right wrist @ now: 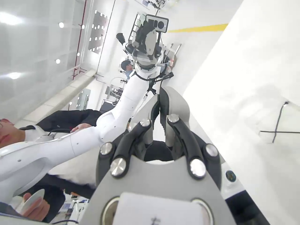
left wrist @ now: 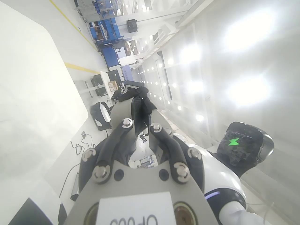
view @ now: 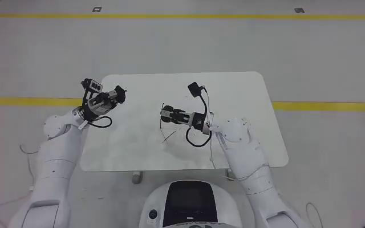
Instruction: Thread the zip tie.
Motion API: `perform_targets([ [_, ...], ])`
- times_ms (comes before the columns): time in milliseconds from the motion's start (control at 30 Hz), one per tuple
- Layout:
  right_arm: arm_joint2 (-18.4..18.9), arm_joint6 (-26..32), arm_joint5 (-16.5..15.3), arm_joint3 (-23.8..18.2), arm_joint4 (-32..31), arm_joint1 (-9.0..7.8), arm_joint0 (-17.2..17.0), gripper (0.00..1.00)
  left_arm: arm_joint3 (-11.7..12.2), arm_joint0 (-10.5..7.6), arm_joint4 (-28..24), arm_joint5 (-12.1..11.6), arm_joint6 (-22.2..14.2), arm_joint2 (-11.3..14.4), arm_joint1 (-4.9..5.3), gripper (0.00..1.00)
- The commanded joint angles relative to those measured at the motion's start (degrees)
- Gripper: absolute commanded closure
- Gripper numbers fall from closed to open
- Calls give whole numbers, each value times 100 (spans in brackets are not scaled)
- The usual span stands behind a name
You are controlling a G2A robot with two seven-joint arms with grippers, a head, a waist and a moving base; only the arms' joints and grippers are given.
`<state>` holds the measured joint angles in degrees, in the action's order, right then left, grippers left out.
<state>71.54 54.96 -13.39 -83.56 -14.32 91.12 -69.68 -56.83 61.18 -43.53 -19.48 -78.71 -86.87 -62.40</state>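
A thin black zip tie [right wrist: 278, 122] lies on the white table [right wrist: 246, 71], crossed over by another thin black strand; it also shows as fine dark lines [view: 169, 135] near the table's front middle. My right gripper [view: 163, 115] hovers well above and behind those lines, pointing left. Its fingers [right wrist: 164, 104] are pressed together with a thin black zip tie between them. My left gripper [view: 119, 93] is held up over the table's far left corner, away from the zip tie. Its fingers [left wrist: 137, 108] are shut, with dark black material at their tips.
The white table [view: 239, 114] carries nothing else that I can see. Its right half and back are free room. Yellow floor lines [view: 319, 106] run behind it. The left arm's gripper [right wrist: 147, 40] appears far off in the right wrist view.
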Motion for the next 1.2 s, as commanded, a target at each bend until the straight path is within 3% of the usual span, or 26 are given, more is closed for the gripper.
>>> perform_targets([
  [0, -9, -440, -86, -77, -148, -10, -84, 100, -7, 10, -7, 15, 46, 4, -2, 100],
  [67, -52, -992, -300, -261, -255, -16, -246, 100, -177, 114, -78, 114, 292, 57, -15, 100],
  [200, -196, -2149, -609, -595, -848, -29, -613, 100, -517, 322, -72, 35, 621, 257, -54, 100],
  [400, -512, -3668, -609, -839, -1796, -47, -1005, 100, -861, 421, 133, 0, 1009, 817, -161, 100],
  [533, -581, -4227, -523, -899, -2302, -69, -1122, 100, -977, 384, 301, 0, 1298, 1107, -240, 100],
  [800, -581, -4227, -523, -899, -2302, -69, -1122, 100, -977, 384, 301, 0, 1298, 1107, -240, 100],
  [867, -565, -4251, -551, -939, -2516, -86, -1110, 100, -1074, 398, 536, 13, 1346, 1137, -224, 100],
  [1033, -323, -4258, -609, -1337, -2826, -209, -1313, 100, -1215, 530, 934, 52, 1227, 1162, -162, 100],
  [1167, -86, -4204, -609, -1719, -2983, -328, -1485, 100, -1294, 599, 944, 120, 1220, 1372, -180, 100],
])
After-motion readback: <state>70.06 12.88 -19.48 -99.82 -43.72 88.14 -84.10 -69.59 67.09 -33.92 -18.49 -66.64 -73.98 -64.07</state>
